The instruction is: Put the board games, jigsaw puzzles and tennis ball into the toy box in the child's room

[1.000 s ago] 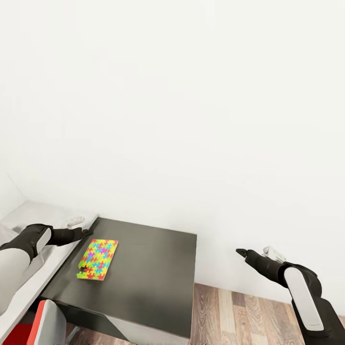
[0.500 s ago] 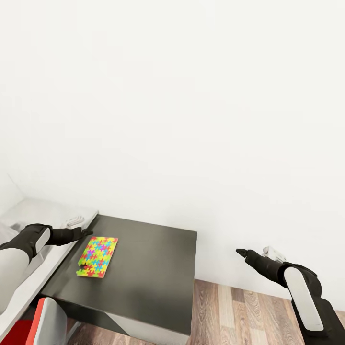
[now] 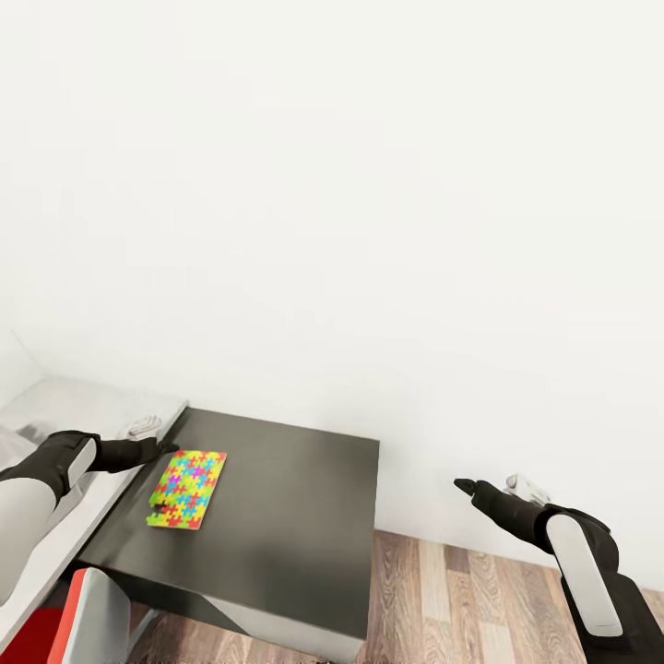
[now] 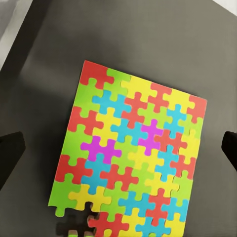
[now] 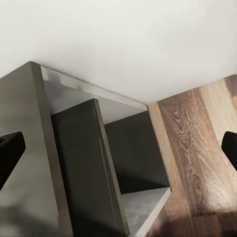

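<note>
Your left gripper hangs over the jigsaw puzzle with its jaws spread wide; in the left wrist view the two dark fingertips sit out at either side of the puzzle, neither touching it, and nothing is held. From the head view that gripper is at the dark-grey section's back left corner, where it meets the white top of the table, just beside the puzzle's far edge.

The puzzle lies flat on the dark-grey section, close to its left edge and well apart from its right edge. One piece looks missing at a near corner.

To do the pick well, come down square to the board. It is thin and lies flush, so a straight pinch from above will likely find little to bite. Consider sliding it toward the nearest edge of the section so one finger can get beneath it, then close gently.

Your right gripper is off the table's right side, above the wood floor, jaws apart and empty. Leave it there, clear of the left arm.
</note>
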Available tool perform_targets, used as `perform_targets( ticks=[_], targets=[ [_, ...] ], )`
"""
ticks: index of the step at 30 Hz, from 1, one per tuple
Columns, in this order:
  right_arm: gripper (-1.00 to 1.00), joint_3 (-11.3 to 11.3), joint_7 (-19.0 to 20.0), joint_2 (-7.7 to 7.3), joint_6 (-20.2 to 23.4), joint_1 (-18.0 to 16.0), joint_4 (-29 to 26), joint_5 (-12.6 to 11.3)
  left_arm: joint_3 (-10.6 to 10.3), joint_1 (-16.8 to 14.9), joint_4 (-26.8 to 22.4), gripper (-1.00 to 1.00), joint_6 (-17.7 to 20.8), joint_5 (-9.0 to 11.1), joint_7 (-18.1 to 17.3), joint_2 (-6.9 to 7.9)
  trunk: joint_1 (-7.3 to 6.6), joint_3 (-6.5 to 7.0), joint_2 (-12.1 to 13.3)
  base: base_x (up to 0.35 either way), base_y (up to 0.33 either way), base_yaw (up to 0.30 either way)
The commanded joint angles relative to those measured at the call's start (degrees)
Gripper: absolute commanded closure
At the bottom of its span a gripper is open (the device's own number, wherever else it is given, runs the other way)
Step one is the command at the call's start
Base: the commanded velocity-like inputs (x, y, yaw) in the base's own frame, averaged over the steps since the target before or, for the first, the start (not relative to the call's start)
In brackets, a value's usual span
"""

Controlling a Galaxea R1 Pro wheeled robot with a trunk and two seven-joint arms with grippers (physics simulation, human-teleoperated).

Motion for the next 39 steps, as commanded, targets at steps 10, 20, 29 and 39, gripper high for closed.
perform_targets(
  ticks=[10, 20, 29, 39],
  targets=[
    [-1.0, -0.02, -0.54, -0.01, 0.18, -0.07, -0.05, -0.61, 0.36, -0.05, -0.06, -1.0, 0.41, -0.39, -0.27, -0.03, 0.03, -1.04, -0.12, 0.0, 0.0, 0.0],
    [-1.0, -0.02, -0.54, -0.01, 0.18, -0.07, -0.04, -0.61, 0.31, -0.05, -0.06, -1.0, 0.41, -0.38, -0.27, -0.09, 0.03, -1.98, -0.12, 0.0, 0.0, 0.0],
    [-1.0, 0.05, -0.54, 0.05, 0.13, -0.04, 0.02, -0.61, 0.33, -0.05, -0.06, -1.0, 0.34, -0.37, -0.27, -0.05, 0.03, -2.81, -0.12, 0.0, 0.0, 0.0],
    [-1.0, 0.07, -0.54, 0.06, 0.09, -0.06, 0.02, -0.61, 0.67, -0.05, -0.06, -1.0, 0.41, -0.14, -2.43, 0.36, 0.03, -3.74, -0.12, 0.0, 0.0, 0.0]
  ],
)
